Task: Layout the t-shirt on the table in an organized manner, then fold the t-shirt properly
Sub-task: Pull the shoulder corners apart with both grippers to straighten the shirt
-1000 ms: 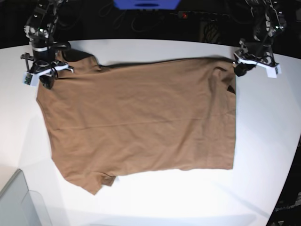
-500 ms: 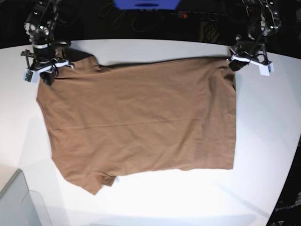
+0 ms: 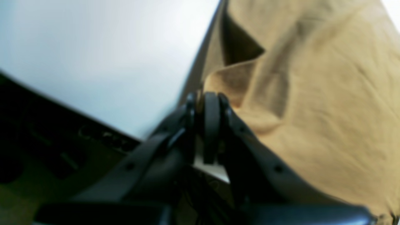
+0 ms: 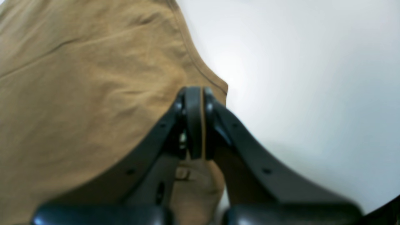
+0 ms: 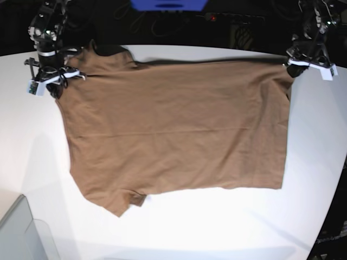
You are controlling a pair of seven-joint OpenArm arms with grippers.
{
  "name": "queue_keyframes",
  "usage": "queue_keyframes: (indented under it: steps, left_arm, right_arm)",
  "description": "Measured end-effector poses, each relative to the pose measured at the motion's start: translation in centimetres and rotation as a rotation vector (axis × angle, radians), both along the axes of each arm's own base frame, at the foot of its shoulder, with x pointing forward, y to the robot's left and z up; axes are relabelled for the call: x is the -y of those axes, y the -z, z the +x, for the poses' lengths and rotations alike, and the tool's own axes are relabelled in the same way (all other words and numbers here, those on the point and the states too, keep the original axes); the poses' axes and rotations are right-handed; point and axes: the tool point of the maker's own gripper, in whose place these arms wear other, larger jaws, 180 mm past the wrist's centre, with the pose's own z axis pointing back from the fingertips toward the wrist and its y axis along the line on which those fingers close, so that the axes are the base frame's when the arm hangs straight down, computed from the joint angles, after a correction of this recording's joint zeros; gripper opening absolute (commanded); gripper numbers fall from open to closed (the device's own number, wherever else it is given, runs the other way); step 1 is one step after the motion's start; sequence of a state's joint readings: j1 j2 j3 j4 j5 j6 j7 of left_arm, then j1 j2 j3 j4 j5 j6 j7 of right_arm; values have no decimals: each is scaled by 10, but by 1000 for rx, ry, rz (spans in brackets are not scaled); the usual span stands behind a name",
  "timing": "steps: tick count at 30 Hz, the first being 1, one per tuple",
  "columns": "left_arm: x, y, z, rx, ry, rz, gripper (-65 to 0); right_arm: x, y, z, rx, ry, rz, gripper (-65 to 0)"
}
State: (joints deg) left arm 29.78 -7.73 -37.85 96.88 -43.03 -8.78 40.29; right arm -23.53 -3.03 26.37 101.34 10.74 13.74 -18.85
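Smooth white table (image 5: 314, 162) bears soft brown t-shirt (image 5: 179, 130), both jaws pinching its corners.

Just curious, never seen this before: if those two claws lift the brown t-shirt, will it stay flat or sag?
The t-shirt would probably sag between the left gripper and right gripper: it creases at both pinches. It looks thin, likely light.

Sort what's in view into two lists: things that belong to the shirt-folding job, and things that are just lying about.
Part of the job:
- t-shirt, brown, spread out
- table, white
- left gripper, shut on a far shirt corner
- right gripper, shut on the other far corner

Lying about:
- grey translucent bin corner, at the table's near edge
- blue object beyond the far edge
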Motion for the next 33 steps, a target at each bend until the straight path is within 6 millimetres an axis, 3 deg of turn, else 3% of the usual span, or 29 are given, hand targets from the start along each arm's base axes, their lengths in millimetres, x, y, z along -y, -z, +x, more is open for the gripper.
queue_keyframes:
  steps: [3,9,14,21,33]
  left_arm:
    - [-9,10,-4,-24,-38,-13,-648]
    - [-25,21,10,-6,-110,-46,-648]
    - [-39,22,26,17,-138,-52,-648]
    - [-53,24,44,38,-161,-62,-648]
    - [-56,21,70,64,-169,-87,-646]
  right_arm:
    - [-17,2,3,-2,-74,12,-650]
    - [-56,14,3,-25,-182,65,-650]
    - [-81,40,4,-83,-232,123,-650]
    - [-88,50,21,-66,-237,156,-650]
    - [-73,51,59,-37,-261,135,-650]
